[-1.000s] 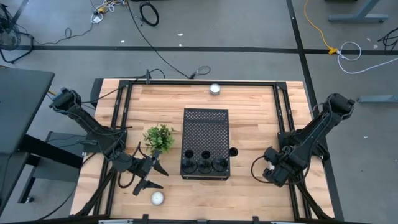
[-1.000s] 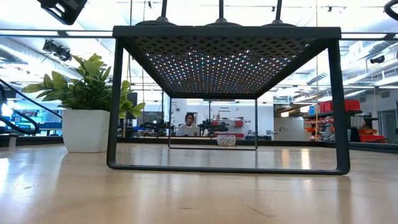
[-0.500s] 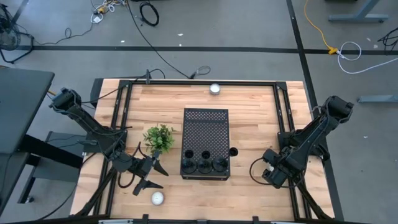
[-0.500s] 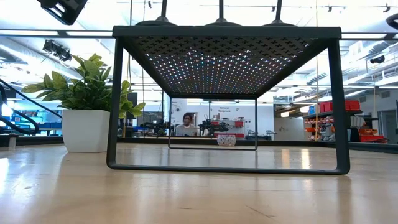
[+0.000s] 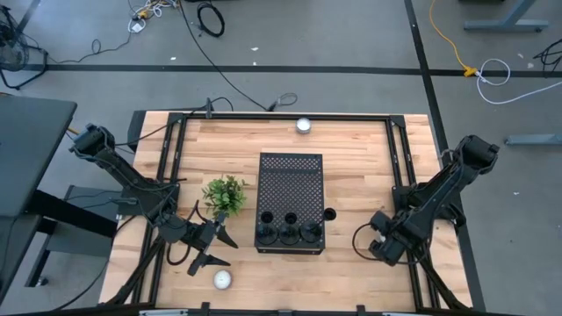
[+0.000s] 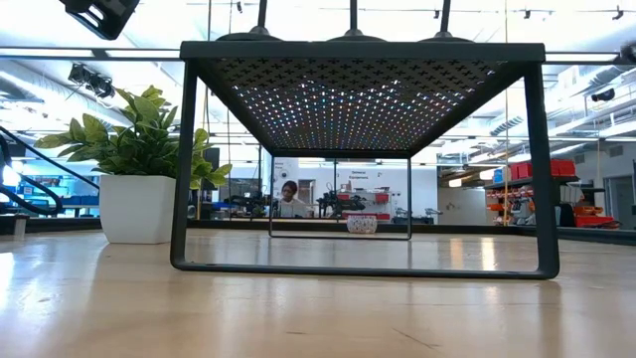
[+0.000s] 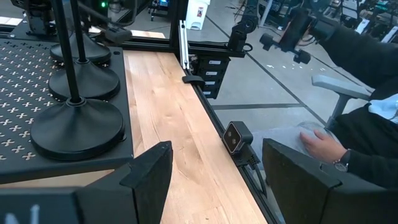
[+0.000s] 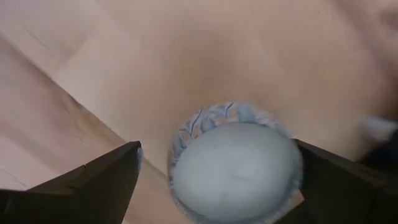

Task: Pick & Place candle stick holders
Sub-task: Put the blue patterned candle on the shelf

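three candle stick holders (image 5: 289, 233) stand on the black box (image 5: 290, 180); the right tool (image 8: 217, 180) hangs open over a white candle (image 8: 233, 165) and should close level, while the left tool (image 5: 211, 246) waits open.

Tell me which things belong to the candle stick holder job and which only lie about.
Job: three candle stick holders on the perforated box; right gripper over a white candle; left gripper by the potted plant.
Lying about: potted plant; two more white candles.
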